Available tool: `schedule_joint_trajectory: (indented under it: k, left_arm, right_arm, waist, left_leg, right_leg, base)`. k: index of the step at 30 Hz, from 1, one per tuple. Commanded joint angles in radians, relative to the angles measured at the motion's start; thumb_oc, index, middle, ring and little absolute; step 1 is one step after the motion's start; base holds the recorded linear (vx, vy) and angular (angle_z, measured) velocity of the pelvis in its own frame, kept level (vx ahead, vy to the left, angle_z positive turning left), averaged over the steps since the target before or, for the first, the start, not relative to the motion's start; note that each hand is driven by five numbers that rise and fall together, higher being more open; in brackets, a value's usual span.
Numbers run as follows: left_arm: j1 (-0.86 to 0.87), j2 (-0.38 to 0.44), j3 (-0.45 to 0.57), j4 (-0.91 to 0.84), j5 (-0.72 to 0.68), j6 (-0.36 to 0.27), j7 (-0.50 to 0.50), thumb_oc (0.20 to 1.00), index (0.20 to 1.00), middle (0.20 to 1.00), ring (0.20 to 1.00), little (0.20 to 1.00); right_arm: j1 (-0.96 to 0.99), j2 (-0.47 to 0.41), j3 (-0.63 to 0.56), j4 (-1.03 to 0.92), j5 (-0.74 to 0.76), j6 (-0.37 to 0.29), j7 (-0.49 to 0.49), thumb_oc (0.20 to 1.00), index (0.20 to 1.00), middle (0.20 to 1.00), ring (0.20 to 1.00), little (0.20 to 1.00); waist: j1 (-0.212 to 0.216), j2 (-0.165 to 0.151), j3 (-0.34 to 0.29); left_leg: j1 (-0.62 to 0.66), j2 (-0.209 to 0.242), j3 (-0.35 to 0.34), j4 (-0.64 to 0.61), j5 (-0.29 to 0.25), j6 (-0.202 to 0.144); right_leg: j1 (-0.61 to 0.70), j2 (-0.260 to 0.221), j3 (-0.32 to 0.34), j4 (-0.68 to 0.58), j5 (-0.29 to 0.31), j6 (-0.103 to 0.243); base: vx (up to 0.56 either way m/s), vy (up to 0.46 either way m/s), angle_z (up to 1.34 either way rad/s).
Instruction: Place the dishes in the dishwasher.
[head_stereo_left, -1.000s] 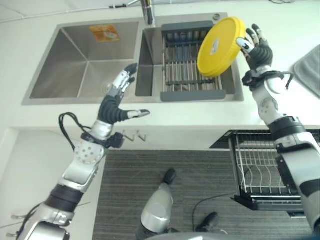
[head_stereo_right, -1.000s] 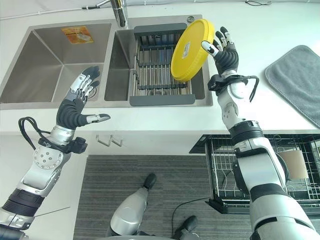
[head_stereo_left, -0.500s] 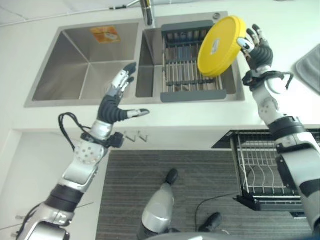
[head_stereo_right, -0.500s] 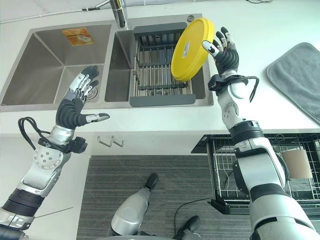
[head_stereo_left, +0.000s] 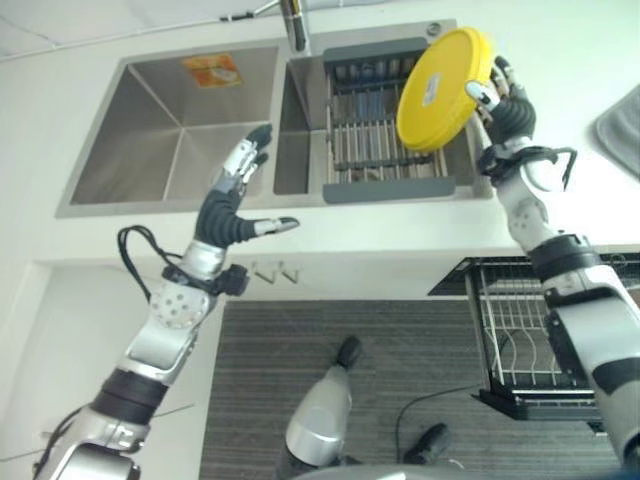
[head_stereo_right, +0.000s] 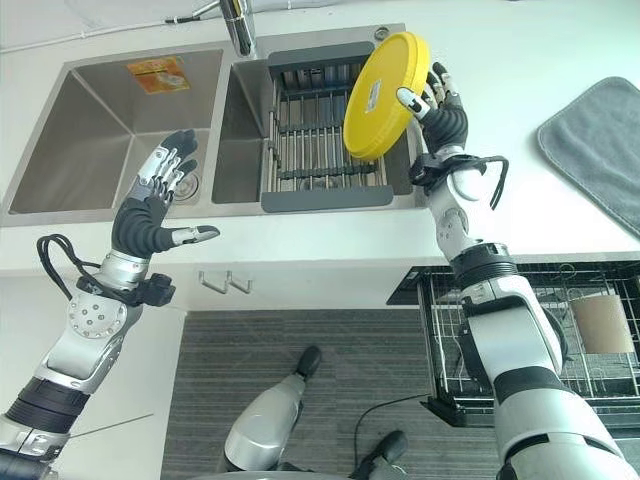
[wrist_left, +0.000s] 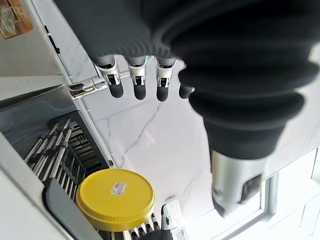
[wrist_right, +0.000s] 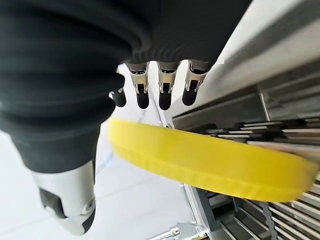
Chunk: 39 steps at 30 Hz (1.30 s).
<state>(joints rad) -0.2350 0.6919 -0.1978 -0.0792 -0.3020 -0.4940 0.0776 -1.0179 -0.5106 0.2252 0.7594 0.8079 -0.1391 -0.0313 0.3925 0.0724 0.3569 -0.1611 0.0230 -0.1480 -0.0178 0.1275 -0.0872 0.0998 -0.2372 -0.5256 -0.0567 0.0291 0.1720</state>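
Up over the sink's (head_stereo_right: 110, 130) right basin, the right hand (head_stereo_right: 440, 110) is raised at arm's length, thumb and fingers open around the rim of a yellow plate (head_stereo_right: 385, 95), which tilts on edge above the grey drying rack (head_stereo_right: 315, 150) set in that basin. Before the sink's left basin, the left hand (head_stereo_right: 150, 215) hovers with its palm facing right, fingers spread and straight, holding nothing. Below the sink's right end, a wire dishwasher rack (head_stereo_right: 530, 340) stands pulled out.
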Motion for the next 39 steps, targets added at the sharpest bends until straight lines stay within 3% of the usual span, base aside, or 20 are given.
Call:
schedule_joint_trajectory:
  k: [1,12,18,21,23,25,39]
  left_arm:
    - [-0.010,-0.014,-0.001,-0.048,-0.010,-0.046,0.025,1.000,1.000,1.000,1.000,1.000]
    - [-0.014,-0.017,-0.004,-0.050,-0.012,-0.044,0.022,1.000,1.000,1.000,1.000,1.000]
    - [-0.022,-0.014,-0.011,-0.053,-0.015,-0.038,0.025,1.000,1.000,1.000,1.000,1.000]
    - [-0.023,-0.015,-0.004,-0.051,0.004,-0.067,0.034,1.000,1.000,1.000,1.000,1.000]
    - [-0.038,-0.003,-0.006,-0.055,0.004,-0.052,0.040,1.000,1.000,1.000,1.000,1.000]
    - [-0.042,-0.003,-0.013,-0.059,0.003,-0.041,0.048,1.000,1.000,1.000,1.000,1.000]
    - [-0.038,-0.004,-0.017,-0.060,0.001,-0.050,0.048,1.000,1.000,1.000,1.000,1.000]
  right_arm:
    - [-0.046,-0.011,0.037,-0.027,0.023,-0.031,0.015,1.000,1.000,1.000,1.000,1.000]
    - [-0.046,-0.001,0.031,-0.014,0.029,-0.039,0.005,1.000,1.000,1.000,1.000,1.000]
    - [-0.087,-0.027,0.081,0.022,-0.061,0.007,0.001,1.000,1.000,1.000,1.000,1.000]
    - [-0.105,-0.040,0.098,0.024,-0.126,0.020,-0.043,1.000,1.000,1.000,1.000,1.000]
    - [-0.122,-0.043,0.109,0.056,-0.143,0.040,-0.070,1.000,1.000,1.000,1.000,1.000]
    - [-0.137,-0.047,0.120,0.081,-0.084,0.061,-0.082,1.000,1.000,1.000,1.000,1.000]
    - [-0.160,-0.059,0.117,0.081,-0.085,0.072,-0.081,1.000,1.000,1.000,1.000,1.000]
  waist:
    - [0.010,-0.029,-0.027]
    - [0.013,-0.028,-0.018]
    - [0.017,-0.032,-0.014]
    - [0.020,-0.034,-0.012]
    - [0.023,-0.035,-0.015]
    - [0.024,-0.034,-0.016]
    - [0.027,-0.034,0.001]
  left_leg:
    - [0.012,0.044,0.042,0.009,-0.026,-0.006]
    - [0.006,0.044,0.042,0.014,-0.025,-0.005]
    - [0.003,0.044,0.041,0.010,-0.020,-0.006]
    - [0.004,0.042,0.038,0.014,-0.021,-0.004]
    - [0.007,0.041,0.036,0.015,-0.023,-0.005]
    - [0.008,0.040,0.035,0.015,-0.023,-0.004]
    - [-0.004,0.039,0.038,0.011,-0.018,-0.003]
  right_leg:
    - [-0.080,-0.137,0.065,0.122,0.071,0.043]
    - [-0.085,-0.138,0.063,0.131,0.071,0.041]
    - [-0.090,-0.137,0.062,0.136,0.069,0.040]
    - [-0.092,-0.137,0.059,0.143,0.069,0.039]
    - [-0.086,-0.136,0.057,0.143,0.068,0.039]
    - [-0.088,-0.137,0.057,0.146,0.066,0.039]
    - [-0.098,-0.143,0.053,0.152,0.071,0.040]
  base:
    - [0.00,0.000,0.00]
    - [0.00,0.000,0.00]
    - [0.00,0.000,0.00]
    - [0.00,0.007,0.01]
    - [0.02,0.012,0.01]
    - [0.01,0.039,0.02]
    - [-0.01,0.004,0.00]
